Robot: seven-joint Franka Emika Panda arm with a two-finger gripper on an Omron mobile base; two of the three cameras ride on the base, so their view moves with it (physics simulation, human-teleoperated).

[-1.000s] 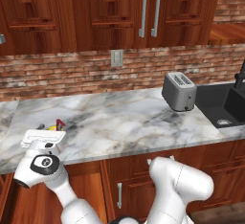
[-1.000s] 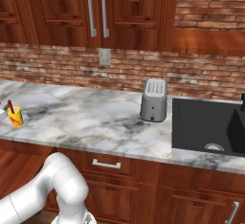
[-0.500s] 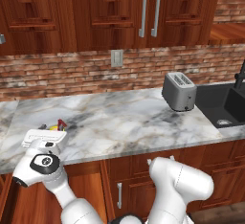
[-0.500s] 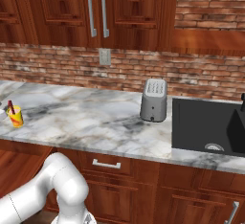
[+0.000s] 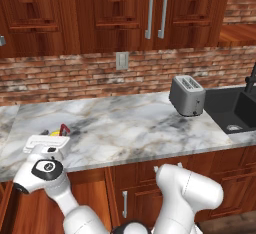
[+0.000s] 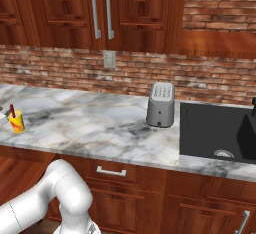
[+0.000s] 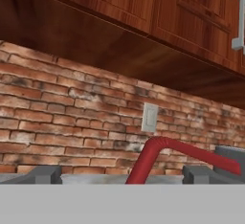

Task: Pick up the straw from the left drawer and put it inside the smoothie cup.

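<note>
Straw (image 7: 158, 152) was red; smoothie cup (image 6: 17, 122) yellow with a red mark. Counter (image 5: 130, 128) was white-grey veined marble, backsplash (image 6: 150, 73) red-brown brick, cabinets (image 5: 100, 13) reddish-brown wood, toaster (image 6: 161, 105) silver-grey, sink (image 6: 215, 130) black.

kitchen: marble counter (image 5: 130, 123) (toaster (image 5: 187, 95), sink (image 6: 215, 130)).

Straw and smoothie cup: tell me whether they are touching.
Touching. The right base view shows the straw standing inside the smoothie cup, its upper end sticking out above the rim, on the counter's left end.
</note>
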